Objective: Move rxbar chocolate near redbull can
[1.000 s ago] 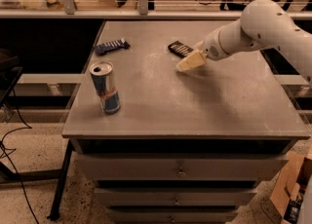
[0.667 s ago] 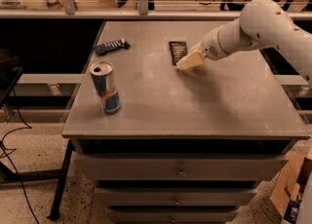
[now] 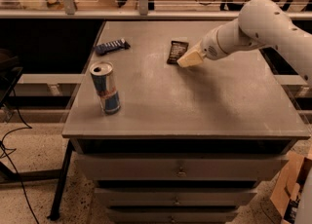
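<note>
Dark brown-black and flat, the rxbar chocolate [image 3: 176, 51] lies on the far half of the grey table [image 3: 204, 106], roughly midway across it, with its long side running front to back. Your hand [image 3: 190, 59] sits low at the bar's right edge, its tan tip against or just beside the wrapper; you cannot tell from this view whether they touch, nor whether the hand is wide or narrow. The white arm [image 3: 253, 28] reaches in from the right rear. The redbull can [image 3: 105, 87] stands upright near the table's front left corner, well apart from the bar. A dark blue wrapped bar [image 3: 112, 46] lies near the far left edge, behind the can. Below the tabletop you see stacked drawers [image 3: 181, 168], and a cardboard box [image 3: 291, 189] stands on the floor at the lower right.
</note>
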You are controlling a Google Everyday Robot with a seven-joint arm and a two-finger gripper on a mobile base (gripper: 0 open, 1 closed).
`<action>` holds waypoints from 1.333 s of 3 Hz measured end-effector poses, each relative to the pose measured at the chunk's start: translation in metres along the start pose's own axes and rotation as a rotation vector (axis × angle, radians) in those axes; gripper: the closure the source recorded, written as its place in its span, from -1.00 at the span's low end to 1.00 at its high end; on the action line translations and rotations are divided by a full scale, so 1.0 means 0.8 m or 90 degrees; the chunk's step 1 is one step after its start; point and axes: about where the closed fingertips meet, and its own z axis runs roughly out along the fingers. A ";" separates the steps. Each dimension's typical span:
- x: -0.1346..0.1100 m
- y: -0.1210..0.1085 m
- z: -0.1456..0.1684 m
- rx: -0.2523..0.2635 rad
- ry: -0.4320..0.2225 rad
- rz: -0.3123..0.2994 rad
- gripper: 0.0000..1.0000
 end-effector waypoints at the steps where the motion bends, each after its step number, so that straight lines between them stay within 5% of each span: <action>1: 0.000 0.000 0.000 0.000 0.000 0.000 1.00; 3: -0.001 0.000 -0.001 0.000 0.000 0.000 1.00; 4: -0.021 0.001 -0.035 0.020 -0.032 -0.038 1.00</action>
